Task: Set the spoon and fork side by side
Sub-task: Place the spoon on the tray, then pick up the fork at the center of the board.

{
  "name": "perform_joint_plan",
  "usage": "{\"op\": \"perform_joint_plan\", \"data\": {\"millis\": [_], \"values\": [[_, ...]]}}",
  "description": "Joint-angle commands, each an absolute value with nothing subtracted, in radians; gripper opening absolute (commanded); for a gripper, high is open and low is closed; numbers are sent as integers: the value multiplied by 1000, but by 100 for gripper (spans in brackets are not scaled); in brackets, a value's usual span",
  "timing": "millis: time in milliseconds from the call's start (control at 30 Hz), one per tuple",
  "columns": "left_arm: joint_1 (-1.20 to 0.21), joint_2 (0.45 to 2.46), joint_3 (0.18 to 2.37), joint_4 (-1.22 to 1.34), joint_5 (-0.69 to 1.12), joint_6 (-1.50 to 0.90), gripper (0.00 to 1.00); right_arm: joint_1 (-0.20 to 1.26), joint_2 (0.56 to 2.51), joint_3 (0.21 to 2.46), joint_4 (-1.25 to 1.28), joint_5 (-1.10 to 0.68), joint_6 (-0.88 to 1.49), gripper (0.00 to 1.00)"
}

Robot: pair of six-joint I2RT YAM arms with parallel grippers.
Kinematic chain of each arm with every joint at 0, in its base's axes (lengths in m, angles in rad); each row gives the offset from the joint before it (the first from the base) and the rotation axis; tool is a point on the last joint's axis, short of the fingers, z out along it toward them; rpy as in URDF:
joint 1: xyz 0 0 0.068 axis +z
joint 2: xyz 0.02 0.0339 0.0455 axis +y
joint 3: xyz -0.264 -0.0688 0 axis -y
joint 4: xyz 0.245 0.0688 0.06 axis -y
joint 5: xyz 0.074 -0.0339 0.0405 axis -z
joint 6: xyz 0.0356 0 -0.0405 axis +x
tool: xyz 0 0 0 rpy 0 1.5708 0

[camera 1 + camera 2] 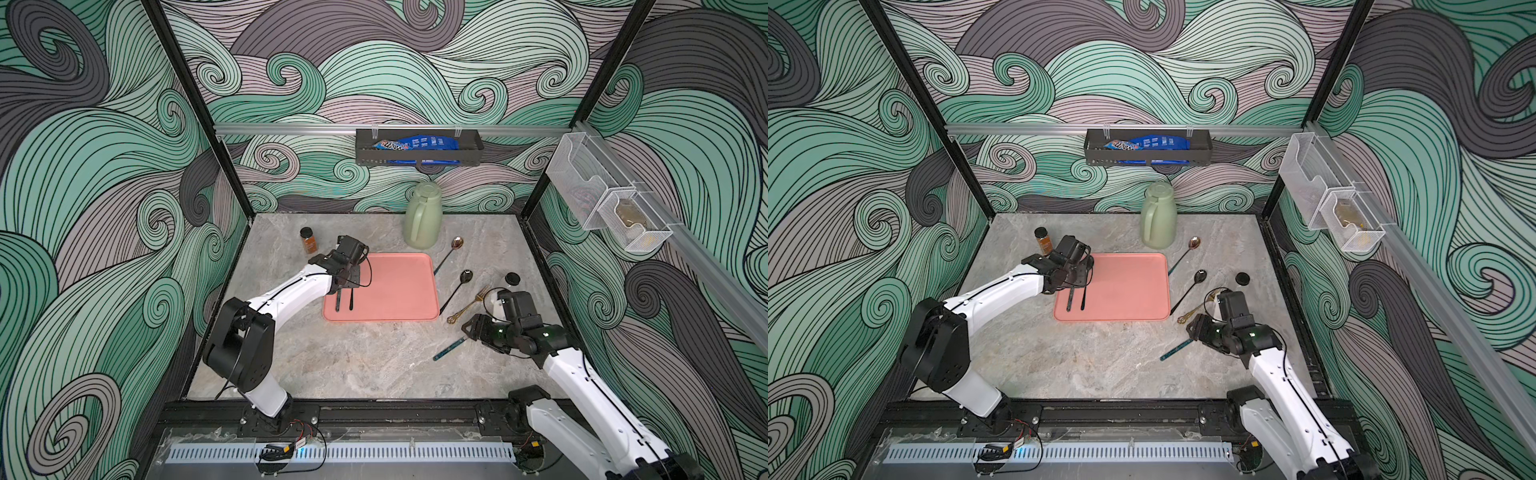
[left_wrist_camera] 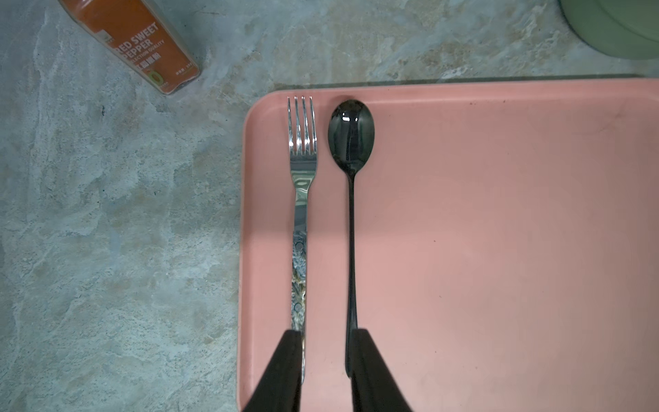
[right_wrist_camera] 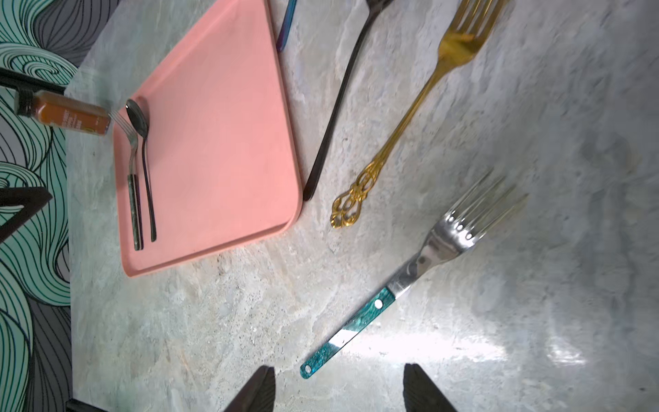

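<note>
Since the marble table (image 1: 374,365) is scattered with spare cutlery, I read the pink tray (image 1: 399,291) as the bounded spot for the pair. My right gripper (image 3: 338,369) hangs partly open and empty off the tray, out of the way, near a teal-handled fork (image 3: 360,328). My left gripper (image 2: 326,335) sits over the pair's handle ends, jaws narrowly parted with nothing between them, so I judge a straight lift clear comes next. Beneath it the fork (image 2: 301,221) and black spoon (image 2: 351,228) lie parallel along the tray's side nearest the left arm, heads level, close but apart: placed, I judge.
</note>
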State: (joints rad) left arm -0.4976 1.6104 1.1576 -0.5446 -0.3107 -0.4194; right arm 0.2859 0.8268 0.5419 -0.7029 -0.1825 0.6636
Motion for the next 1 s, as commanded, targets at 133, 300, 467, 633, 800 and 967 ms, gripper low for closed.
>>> {"op": "perform_joint_plan", "data": {"millis": [133, 300, 467, 633, 800, 967], "values": [[-491, 1550, 1095, -507, -330, -385, 28, 506, 922, 500, -624, -15, 867, 63], [-492, 1526, 1077, -502, -354, -370, 27, 582, 1036, 517, -604, 20, 882, 68], [-491, 1483, 1051, -472, -328, -361, 28, 592, 1099, 541, -612, 59, 887, 69], [-493, 1431, 991, -380, -250, -340, 28, 595, 1146, 575, -648, 101, 890, 68], [-494, 1392, 980, -373, -256, -336, 28, 599, 1184, 588, -618, 93, 889, 67], [-494, 1392, 981, -370, -252, -343, 28, 605, 1243, 598, -625, 128, 894, 75]]}}
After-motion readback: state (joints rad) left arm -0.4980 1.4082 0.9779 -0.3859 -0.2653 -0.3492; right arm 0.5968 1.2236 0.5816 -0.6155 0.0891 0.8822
